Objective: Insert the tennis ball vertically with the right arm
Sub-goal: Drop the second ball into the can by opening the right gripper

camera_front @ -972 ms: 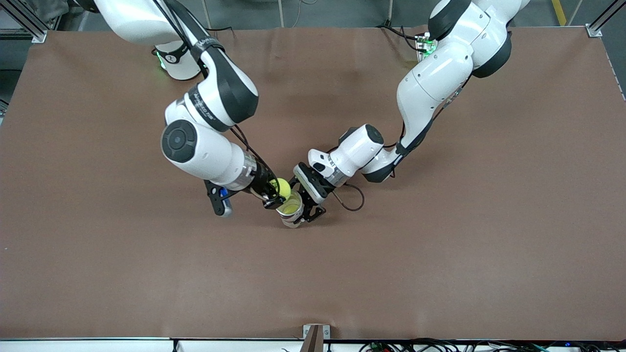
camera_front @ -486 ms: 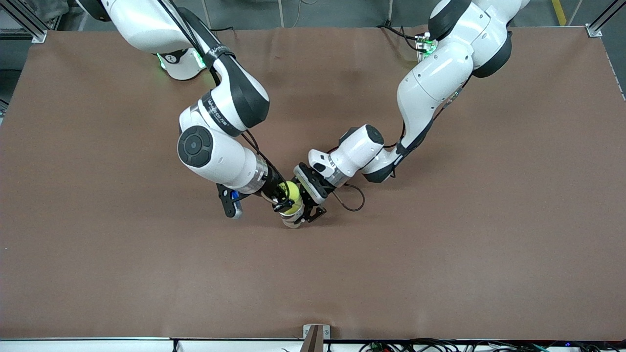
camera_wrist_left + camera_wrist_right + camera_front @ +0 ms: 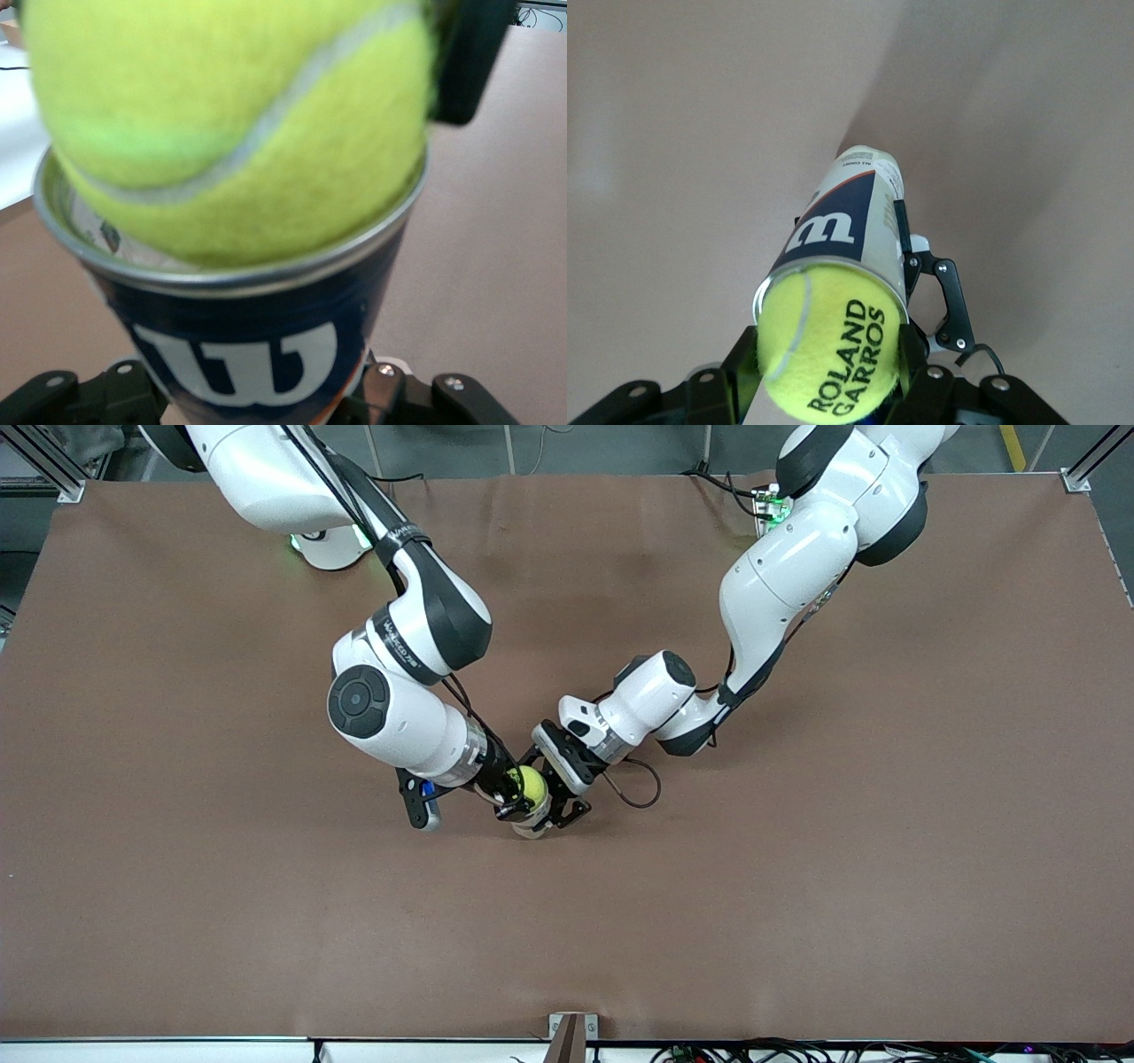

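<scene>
A yellow-green tennis ball (image 3: 532, 781) printed "ROLAND GARROS" is in my right gripper (image 3: 519, 794), which is shut on it. The ball (image 3: 239, 124) rests in the open mouth of a dark blue and white can (image 3: 257, 328), its lower part inside the metal rim. The can (image 3: 532, 829) is held in the air near the table's middle, and my left gripper (image 3: 558, 804) is shut on its side. In the right wrist view the ball (image 3: 833, 350) sits between my right gripper's fingers (image 3: 744, 372) at the top of the can (image 3: 846, 217). The ball hides the can's inside.
A brown table (image 3: 797, 886) spreads wide on every side of the can. A black cable loop (image 3: 640, 784) hangs by the left wrist. A small metal bracket (image 3: 567, 1032) sits at the table's edge nearest the front camera.
My right arm has carried the ball toward the left arm's end and down, from beside the can's rim onto its mouth. The left arm and the can have not moved.
</scene>
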Controlling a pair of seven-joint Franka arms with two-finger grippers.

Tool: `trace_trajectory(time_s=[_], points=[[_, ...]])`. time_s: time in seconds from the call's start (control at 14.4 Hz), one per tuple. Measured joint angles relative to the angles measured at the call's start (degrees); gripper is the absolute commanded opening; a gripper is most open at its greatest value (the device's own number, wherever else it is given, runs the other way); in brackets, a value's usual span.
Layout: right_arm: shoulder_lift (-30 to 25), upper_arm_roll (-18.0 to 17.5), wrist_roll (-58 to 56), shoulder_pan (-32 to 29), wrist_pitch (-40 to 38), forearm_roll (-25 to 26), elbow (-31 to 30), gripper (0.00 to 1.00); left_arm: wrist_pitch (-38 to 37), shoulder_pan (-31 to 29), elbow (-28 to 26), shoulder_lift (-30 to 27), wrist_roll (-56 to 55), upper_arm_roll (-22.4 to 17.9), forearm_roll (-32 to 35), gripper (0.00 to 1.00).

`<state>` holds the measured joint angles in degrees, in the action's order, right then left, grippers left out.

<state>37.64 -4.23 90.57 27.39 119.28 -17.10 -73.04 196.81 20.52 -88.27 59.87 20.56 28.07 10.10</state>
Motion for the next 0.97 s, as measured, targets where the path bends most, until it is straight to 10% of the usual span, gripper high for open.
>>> trace_trajectory(time_s=[0.28, 0.49, 0.97], points=[[0.1, 0.0, 0.0, 0.0, 0.3, 0.0, 0.1, 0.18, 0.0, 0.0, 0.0, 0.0, 0.0, 0.0, 0.0, 0.75], [0.2, 0.0, 0.0, 0.0, 0.4, 0.0, 0.1, 0.97, 0.0, 0.0, 0.0, 0.0, 0.0, 0.0, 0.0, 0.75], [0.3, 0.1, 0.0, 0.0, 1.0, 0.0, 0.2, 1.0, -0.1, 0.0, -0.1, 0.0, 0.0, 0.0, 0.0, 0.75]])
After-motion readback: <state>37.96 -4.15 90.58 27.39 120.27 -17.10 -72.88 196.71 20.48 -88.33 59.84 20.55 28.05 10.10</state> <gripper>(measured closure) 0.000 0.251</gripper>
